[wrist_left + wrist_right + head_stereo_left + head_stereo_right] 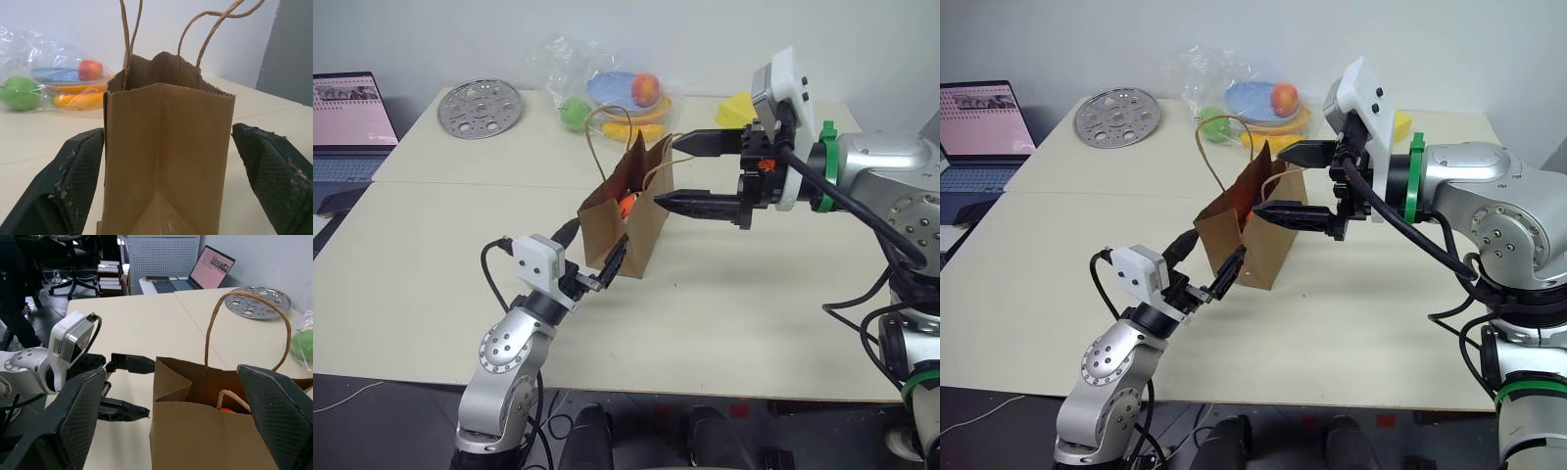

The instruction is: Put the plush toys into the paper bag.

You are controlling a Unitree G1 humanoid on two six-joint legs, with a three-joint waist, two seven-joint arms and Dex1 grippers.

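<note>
R hand (677,174) open, level over paper bag (625,223); L hand (1206,267) open beside it

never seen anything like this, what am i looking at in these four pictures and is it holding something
It is a robot with two arms, each ending in a two-fingered black claw. Two pictures come from cameras in its head, looking down over a pale table. The other two come from cameras on its wrists, looking along each claw's fingers.

A brown paper bag stands open on the table, with something orange inside. The left claw is open just short of the bag's side. The right claw is open at the bag's top. Neither holds anything.

Farther back lie plastic fruit in a clear bag, a round metal plate with holes, a yellow block and a laptop.
</note>
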